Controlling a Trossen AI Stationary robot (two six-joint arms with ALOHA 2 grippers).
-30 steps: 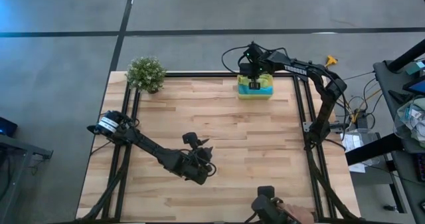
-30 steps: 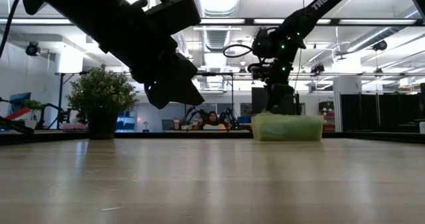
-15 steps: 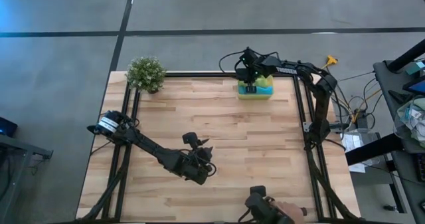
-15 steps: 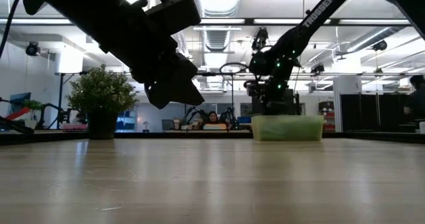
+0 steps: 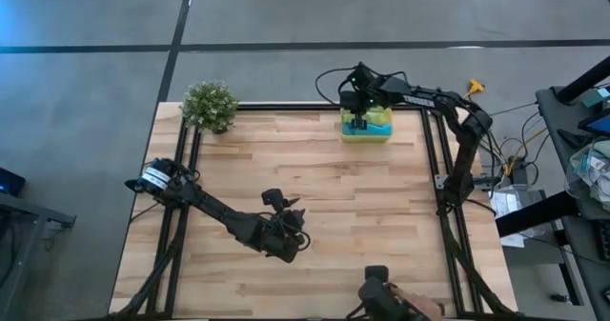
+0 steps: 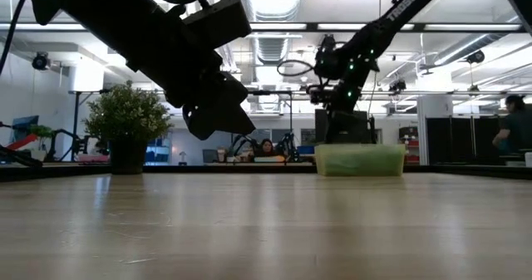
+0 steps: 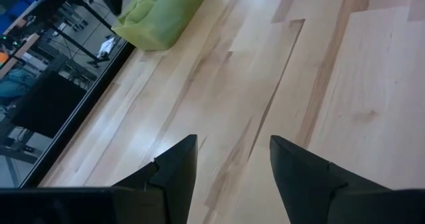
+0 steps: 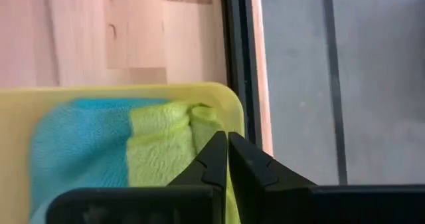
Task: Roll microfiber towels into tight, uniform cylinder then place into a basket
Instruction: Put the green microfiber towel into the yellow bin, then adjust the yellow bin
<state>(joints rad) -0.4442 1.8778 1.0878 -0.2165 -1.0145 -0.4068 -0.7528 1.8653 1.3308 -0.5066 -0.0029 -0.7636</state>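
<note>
Left claw (image 5: 303,233) is hanging above the middle of the bare table (image 5: 315,178), fingers (image 7: 174,167) spread, gripping nothing; only wood is lying beneath it.

Well beyond it, at the far edge, the right claw (image 5: 360,123) is hovering directly over the basket (image 5: 367,134), fingers (image 8: 214,159) pinched together and empty.

Just below that claw, the basket is holding both microfiber towels (image 8: 126,151): the turquoise one and the lime-green one are sitting side by side, touching, bundled within the yellow walls. How tight or even the rolls are cannot be told.

The potted plant (image 5: 210,105) is standing far off at the other corner.

Judgement: the task is looking essentially finished; only withdrawing the right arm is remaining.
</note>
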